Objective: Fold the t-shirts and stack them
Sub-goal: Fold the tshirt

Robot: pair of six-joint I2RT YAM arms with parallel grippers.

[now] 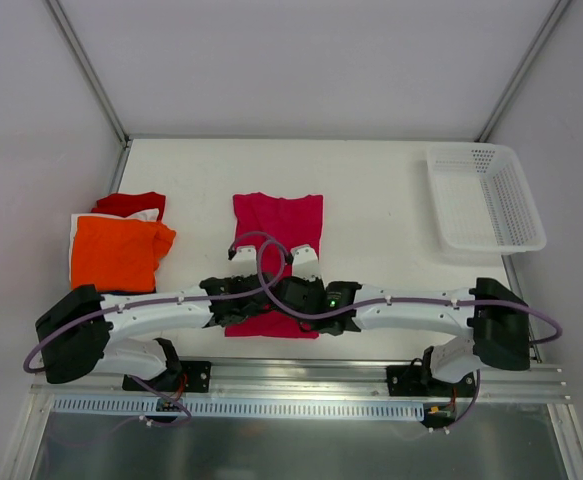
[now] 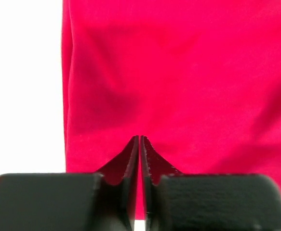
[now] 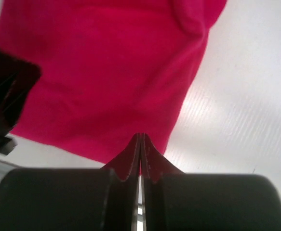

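While over magenta t-shirt (image 1: 277, 225), jaws together

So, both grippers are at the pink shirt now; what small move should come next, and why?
Probably move the grippers apart toward the shirt's sides. The left gripper and the right gripper both look shut but empty above the near half of the magenta t-shirt, and it lies flat at full length, not yet folded across.

Robot lab cell; plain white walls (image 1: 301, 60), aluminium frame rail (image 1: 301, 378)
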